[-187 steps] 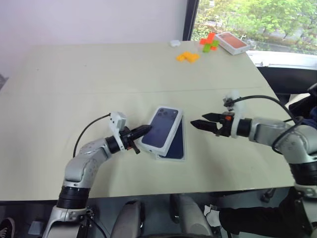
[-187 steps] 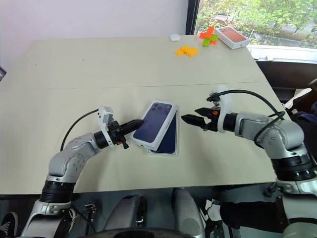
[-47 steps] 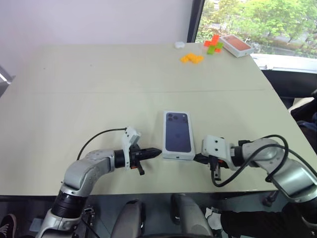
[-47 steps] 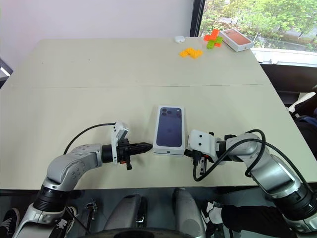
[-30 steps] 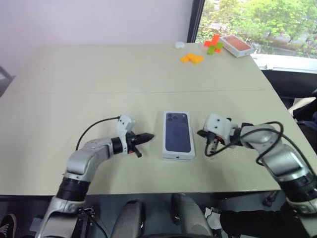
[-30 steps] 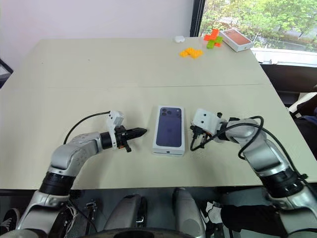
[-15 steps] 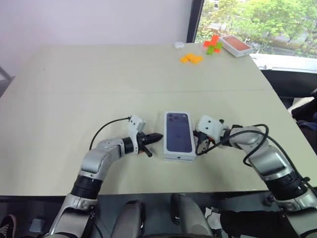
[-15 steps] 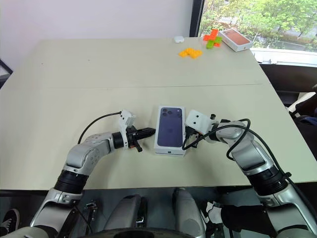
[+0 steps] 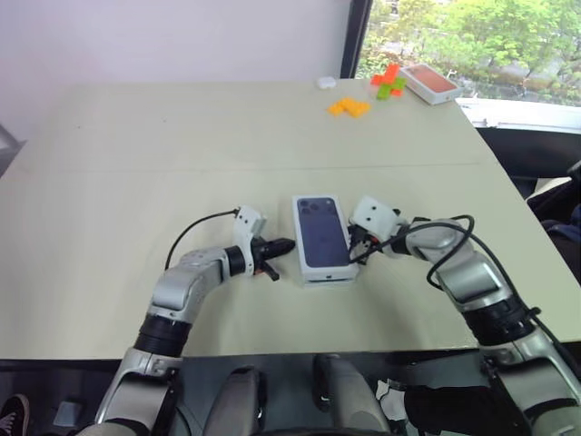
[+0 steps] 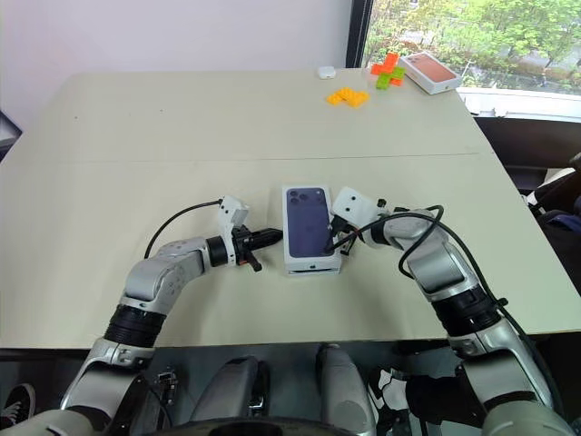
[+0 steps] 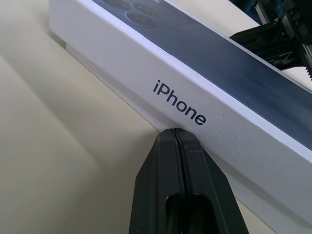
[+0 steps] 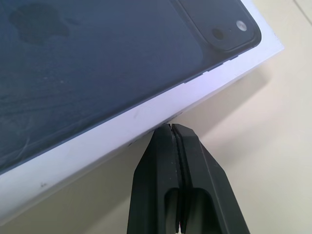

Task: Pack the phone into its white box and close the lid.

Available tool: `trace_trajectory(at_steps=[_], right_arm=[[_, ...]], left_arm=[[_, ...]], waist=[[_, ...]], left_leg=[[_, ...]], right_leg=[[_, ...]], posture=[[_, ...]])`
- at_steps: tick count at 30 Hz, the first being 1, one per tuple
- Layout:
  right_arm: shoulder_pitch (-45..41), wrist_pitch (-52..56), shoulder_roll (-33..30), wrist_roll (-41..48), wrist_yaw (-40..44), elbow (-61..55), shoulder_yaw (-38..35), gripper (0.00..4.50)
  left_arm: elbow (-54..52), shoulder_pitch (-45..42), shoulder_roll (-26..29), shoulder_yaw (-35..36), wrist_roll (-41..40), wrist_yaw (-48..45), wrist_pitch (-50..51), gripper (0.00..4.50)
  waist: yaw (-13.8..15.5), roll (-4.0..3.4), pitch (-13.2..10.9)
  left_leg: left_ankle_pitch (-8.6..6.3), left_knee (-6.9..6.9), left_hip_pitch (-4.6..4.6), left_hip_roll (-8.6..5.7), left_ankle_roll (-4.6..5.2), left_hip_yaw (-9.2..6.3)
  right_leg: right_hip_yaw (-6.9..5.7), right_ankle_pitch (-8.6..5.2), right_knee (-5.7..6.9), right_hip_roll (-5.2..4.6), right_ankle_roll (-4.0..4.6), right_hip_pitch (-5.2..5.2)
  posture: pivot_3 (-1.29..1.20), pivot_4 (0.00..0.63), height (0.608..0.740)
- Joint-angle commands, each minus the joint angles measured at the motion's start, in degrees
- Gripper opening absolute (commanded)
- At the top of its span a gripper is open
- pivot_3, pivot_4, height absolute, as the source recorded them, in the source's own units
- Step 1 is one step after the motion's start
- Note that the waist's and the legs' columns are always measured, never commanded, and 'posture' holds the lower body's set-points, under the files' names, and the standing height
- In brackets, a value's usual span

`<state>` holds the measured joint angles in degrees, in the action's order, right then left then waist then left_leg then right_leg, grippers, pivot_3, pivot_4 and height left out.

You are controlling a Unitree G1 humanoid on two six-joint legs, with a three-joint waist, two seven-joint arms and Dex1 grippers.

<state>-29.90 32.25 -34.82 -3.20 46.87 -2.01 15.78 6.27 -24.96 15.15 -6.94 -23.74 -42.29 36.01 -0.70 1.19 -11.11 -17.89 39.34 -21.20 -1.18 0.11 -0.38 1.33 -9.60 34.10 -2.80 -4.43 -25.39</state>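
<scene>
Left gripper [image 11: 176, 132] fingers pressed together, holding nothing, tip against the "iPhone" side of the lid [image 9: 323, 238]. Right gripper [image 12: 170, 127] likewise, at the opposite side. Left wrist view shows the white box [image 11: 66, 45] edge under the lid. Box sits mid-table [image 9: 136, 154].
</scene>
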Motion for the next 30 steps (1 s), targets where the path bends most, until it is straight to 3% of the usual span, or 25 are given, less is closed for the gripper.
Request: trace_trajectory(at_steps=[1,16,30], right_arm=[[-0.99,-2.22,0.42,0.73,1.69,-2.83,0.68,0.04],[1.44,-0.03,-2.68,0.83,4.22,-9.51,-0.26,0.04],[3.25,-1.36,-5.49,-0.93,5.63,-9.19,0.91,0.04]], left_arm=[[0.12,-1.62,-0.91,0.29,-0.16,-0.63,-1.03,0.0],[-9.18,2.58,0.85,-0.44,-1.09,-1.37,3.15,0.0],[-9.38,4.06,2.97,0.27,-0.63,-1.62,2.83,0.0]], waist=[[0.01,0.0,0.0],[-0.01,0.0,-0.01],[0.04,0.0,-0.01]], left_leg=[[0.0,0.0,-0.01,0.0,0.0,0.0],[0.0,0.0,-0.07,-0.01,0.0,-0.03],[0.0,0.0,-0.08,-0.01,0.0,-0.03]], right_leg=[[0.0,0.0,0.0,0.0,0.0,0.0],[0.0,0.0,-0.01,-0.02,-0.01,-0.05],[-0.01,0.0,-0.03,-0.03,0.0,-0.05]], posture=[[0.0,0.15,0.74],[0.0,0.15,0.74],[0.0,0.15,0.74]])
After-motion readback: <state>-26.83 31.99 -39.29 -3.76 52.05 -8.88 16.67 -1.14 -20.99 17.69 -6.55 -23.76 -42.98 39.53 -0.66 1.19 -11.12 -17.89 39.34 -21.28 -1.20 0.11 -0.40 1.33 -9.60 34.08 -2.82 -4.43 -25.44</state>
